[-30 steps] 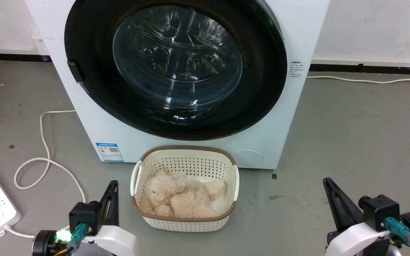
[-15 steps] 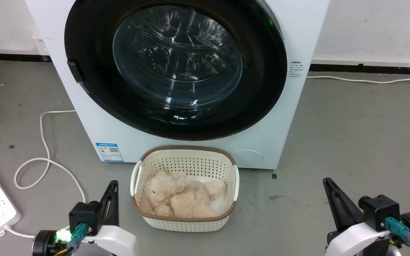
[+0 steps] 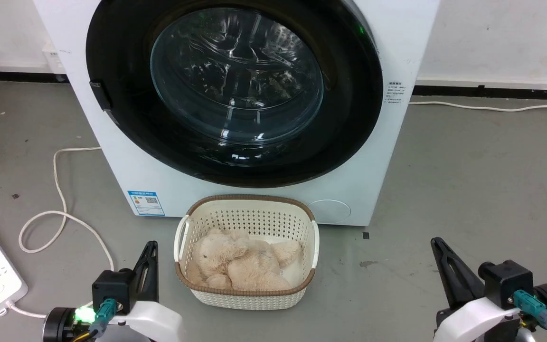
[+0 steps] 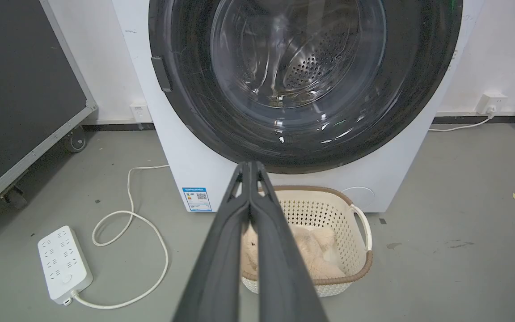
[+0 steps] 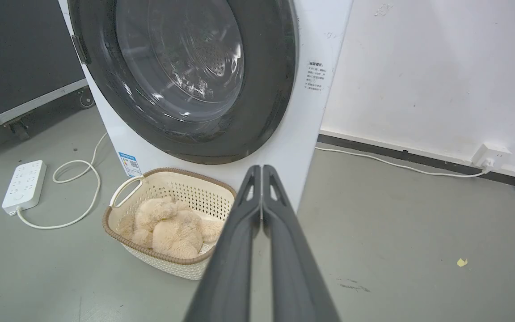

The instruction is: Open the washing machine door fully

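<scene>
Both sets of jaws clenched on nothing, and the door (image 3: 349, 118) sits shut on the washing machine (image 3: 121, 166) up ahead of them, its edge tab (image 3: 100, 95) on the left jaws' side.

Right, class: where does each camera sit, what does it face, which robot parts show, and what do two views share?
Head view: on the robot's head, looking forward and down at the closed washing machine door; left tool lower left, right tool lower right, both shut.
Left wrist view: on the left wrist, facing the door along the shut left tool.
Right wrist view: on the right wrist, facing the door from its right along the right tool.
Shared: both wrist views show the basket holding a plush toy.
</scene>
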